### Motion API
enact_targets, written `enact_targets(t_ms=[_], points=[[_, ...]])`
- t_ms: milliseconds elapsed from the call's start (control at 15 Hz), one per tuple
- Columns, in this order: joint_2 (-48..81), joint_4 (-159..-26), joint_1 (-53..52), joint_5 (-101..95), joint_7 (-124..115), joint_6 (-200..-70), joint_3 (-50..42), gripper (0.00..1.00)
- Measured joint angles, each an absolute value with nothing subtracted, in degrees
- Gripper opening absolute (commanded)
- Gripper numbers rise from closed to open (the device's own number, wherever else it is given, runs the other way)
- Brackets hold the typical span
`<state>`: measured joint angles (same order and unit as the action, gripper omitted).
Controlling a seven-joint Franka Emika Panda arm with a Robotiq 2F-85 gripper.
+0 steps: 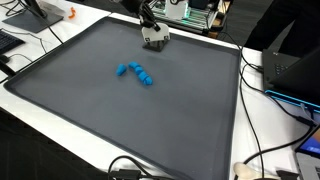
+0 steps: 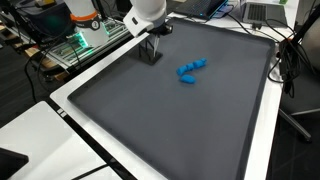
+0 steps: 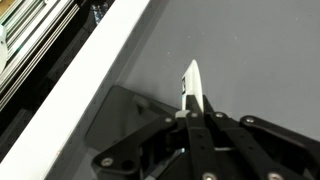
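Hanging near the top of the frame in both exterior views, the gripper (image 1: 153, 40) (image 2: 150, 55) sits low over the far strip of the dark gray mat (image 1: 120, 120) (image 2: 170, 120), close to the mat's upper edge. Its tips do not touch the mat. In the wrist view the 2 fingers (image 3: 192, 95) stand nearly together, and a thin white piece is held between them; the pale tip of the piece (image 3: 191, 78) points toward the upper middle of that frame, over bare mat (image 3: 260, 50), with the white table (image 3: 90, 80) running as a diagonal band at the left.

A blue object (image 1: 137, 73) (image 2: 190, 69), a short bumpy string of joined pieces, lies flat on the mat. In an exterior view (image 1: 137, 73) it sits below and slightly left of the gripper, near the upper middle of the frame; in an exterior view (image 2: 190, 69) it sits to the gripper's right. It is apart from the gripper, and it does not show in the wrist view.

The white table (image 1: 30, 100) (image 2: 75, 95) frames the mat, and black cables (image 1: 255, 110) trail along the right side.
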<state>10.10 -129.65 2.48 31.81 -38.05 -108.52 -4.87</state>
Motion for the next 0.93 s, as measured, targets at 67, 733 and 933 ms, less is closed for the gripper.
enact_targets(t_ms=[67, 733, 933], points=[[9.7, -130.5, 2.6, 32.4, -38.1, -109.5, -4.9, 0.01], [6.6, -138.3, 3.2, 39.1, -38.1, -121.3, -5.1, 0.01], [5.8, -140.0, 3.4, 40.1, -38.0, -123.8, -5.1, 0.01]])
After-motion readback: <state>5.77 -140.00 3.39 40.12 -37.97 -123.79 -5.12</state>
